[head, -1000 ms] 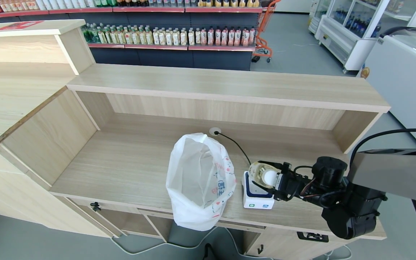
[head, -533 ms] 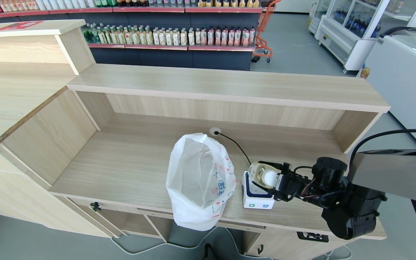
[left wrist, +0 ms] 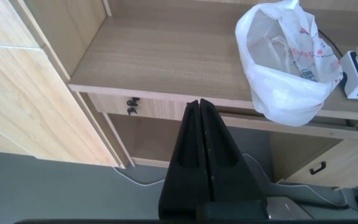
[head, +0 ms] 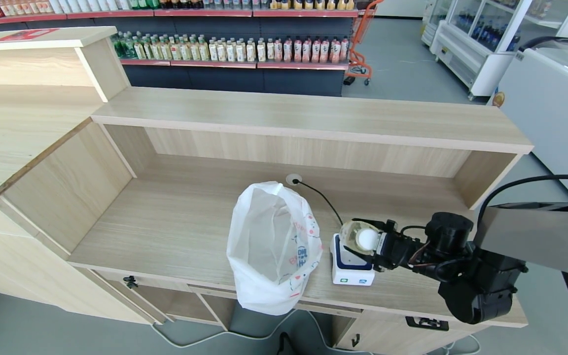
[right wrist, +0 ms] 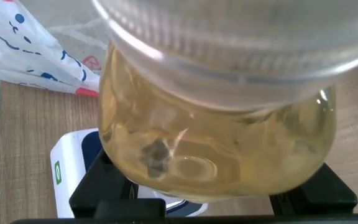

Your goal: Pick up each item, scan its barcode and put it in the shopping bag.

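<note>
A clear bottle of pale yellow drink [head: 351,233] with a white cap is upright in my right gripper [head: 361,239], which is shut on it. It hangs just above the white and blue barcode scanner [head: 350,270] on the counter. In the right wrist view the bottle [right wrist: 216,137] is close up, with the scanner [right wrist: 73,168] beneath it. The white shopping bag [head: 271,246] stands open just left of the scanner. My left gripper [left wrist: 199,118] is shut with nothing in it, held high in front of the counter and left of the bag [left wrist: 288,62].
A black cable [head: 321,197] runs from the scanner to a hole at the back of the wooden counter [head: 165,222]. A raised shelf [head: 308,118] spans the counter, with side walls at both ends. Drawers with dark handles [left wrist: 131,106] sit under the front edge.
My right gripper is still in about the same place with the bottle. The bag and scanner have not moved.
</note>
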You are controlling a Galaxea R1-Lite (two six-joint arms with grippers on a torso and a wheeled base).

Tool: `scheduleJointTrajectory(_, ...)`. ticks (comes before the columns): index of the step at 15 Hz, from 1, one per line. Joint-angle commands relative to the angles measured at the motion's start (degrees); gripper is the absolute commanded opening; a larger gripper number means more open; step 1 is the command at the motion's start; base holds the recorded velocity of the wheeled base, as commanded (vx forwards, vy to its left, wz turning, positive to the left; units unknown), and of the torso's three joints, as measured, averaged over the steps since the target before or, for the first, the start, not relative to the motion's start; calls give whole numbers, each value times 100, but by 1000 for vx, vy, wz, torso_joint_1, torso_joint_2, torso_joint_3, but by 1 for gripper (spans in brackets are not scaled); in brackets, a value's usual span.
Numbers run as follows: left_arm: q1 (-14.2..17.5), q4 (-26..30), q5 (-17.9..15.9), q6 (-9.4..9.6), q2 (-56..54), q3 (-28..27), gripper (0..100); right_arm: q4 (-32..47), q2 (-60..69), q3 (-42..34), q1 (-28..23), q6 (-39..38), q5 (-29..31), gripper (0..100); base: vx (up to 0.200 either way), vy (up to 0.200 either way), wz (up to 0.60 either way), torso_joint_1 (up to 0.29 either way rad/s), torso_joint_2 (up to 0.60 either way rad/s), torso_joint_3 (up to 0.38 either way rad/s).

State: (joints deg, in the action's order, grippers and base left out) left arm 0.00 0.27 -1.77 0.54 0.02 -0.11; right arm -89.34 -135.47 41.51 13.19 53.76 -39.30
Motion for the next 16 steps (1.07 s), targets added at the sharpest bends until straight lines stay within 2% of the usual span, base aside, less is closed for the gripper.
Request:
scheduleJointTrajectory(1,0,0,1,-1,6,2,0,-66,733,6,70,-788,230,0,0,0,0,0,0,0)
scheduleJointTrajectory(3,0,0,1,-1,6,2,0,216,1489,-2,78,-1737,731,0,0,0,0,0,0,0)
scheduleJointTrajectory(6,0,0,1,-1,6,-7,0,1306,2719,-134,70,-3108,1689,0,0,0,0,0,0,0)
scheduleJointTrajectory(7,0,0,1,-1,6,-7,0,1306,2719,-134,70,-3108,1689,0,0,0,0,0,0,0)
scheduleJointTrajectory(8,0,0,1,-1,6,2,0,1719,3255,-503,70,-3908,2594,0,0,0,0,0,0,0)
scheduleJointTrajectory(9,0,0,1,-1,6,-7,0,1754,3387,-662,70,-4260,2920,0,0,0,0,0,0,0)
scheduleJointTrajectory(10,0,0,1,-1,6,-7,0,1763,3466,-802,52,-4515,3113,0,0,0,0,0,0,0)
scheduleJointTrajectory(16,0,0,1,-1,6,2,0,2097,3765,-1259,8,-4989,3210,0,0,0,0,0,0,0)
